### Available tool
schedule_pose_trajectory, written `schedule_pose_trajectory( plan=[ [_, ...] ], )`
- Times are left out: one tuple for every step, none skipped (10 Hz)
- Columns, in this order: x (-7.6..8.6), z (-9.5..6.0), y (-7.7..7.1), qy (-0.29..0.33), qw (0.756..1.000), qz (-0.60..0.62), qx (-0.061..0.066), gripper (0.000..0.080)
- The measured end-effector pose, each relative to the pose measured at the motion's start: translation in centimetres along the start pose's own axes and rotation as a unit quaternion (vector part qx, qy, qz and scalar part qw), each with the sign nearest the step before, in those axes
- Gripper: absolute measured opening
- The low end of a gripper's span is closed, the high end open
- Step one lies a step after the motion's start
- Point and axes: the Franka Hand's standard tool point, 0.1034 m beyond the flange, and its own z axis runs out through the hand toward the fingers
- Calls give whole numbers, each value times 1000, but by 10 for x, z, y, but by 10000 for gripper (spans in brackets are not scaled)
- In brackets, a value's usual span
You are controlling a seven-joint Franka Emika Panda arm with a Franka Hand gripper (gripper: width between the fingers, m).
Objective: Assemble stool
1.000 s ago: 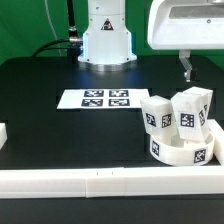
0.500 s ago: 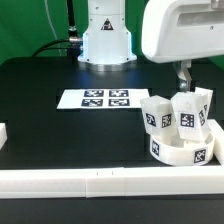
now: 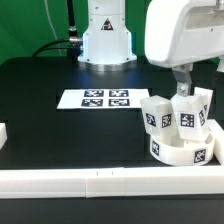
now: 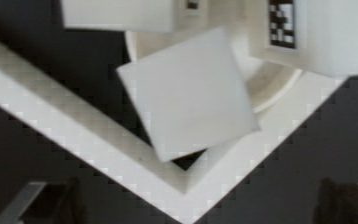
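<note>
The white round seat disc (image 3: 183,152) lies in the corner of the white rails at the exterior view's right. Three short white block legs with tags stand on it: one (image 3: 157,112) on the exterior view's left, one (image 3: 187,112) in the middle, one (image 3: 203,99) behind. My gripper (image 3: 183,86) hangs just above the rear legs. In the wrist view a tilted white leg (image 4: 190,95) sits over the seat disc's rim (image 4: 279,88), with another leg (image 4: 119,12) beside it. The gripper (image 4: 194,204) is open and empty; its dark fingers (image 4: 41,202) stand far apart.
The marker board (image 3: 94,99) lies mid-table. A long white rail (image 3: 90,182) runs along the front and meets a second rail (image 3: 216,138) at the exterior view's right; their corner shows in the wrist view (image 4: 87,130). The robot base (image 3: 105,40) stands behind.
The gripper has moved slightly toward the exterior view's left, still over the rear legs. The stool parts have not moved.
</note>
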Motion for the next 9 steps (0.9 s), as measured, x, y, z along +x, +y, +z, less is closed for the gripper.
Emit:
schedule_pose_trajectory(
  plan=[
    [-2,3,1,-5,999,-43,-2,649],
    [-3,6,3,-6,999,-43,-3,649],
    [-7,11,5,-9,999,-42,-2,649],
    [-10,15,7,-12,999,-40,-1,649],
    [-12,17,8,-14,999,-38,-1,649],
    [-12,19,7,-16,999,-37,0,649],
    [-12,20,5,-16,999,-34,1,649],
    [-11,21,3,-17,999,-33,2,649],
    [-10,22,1,-17,999,-30,3,649]
  ],
)
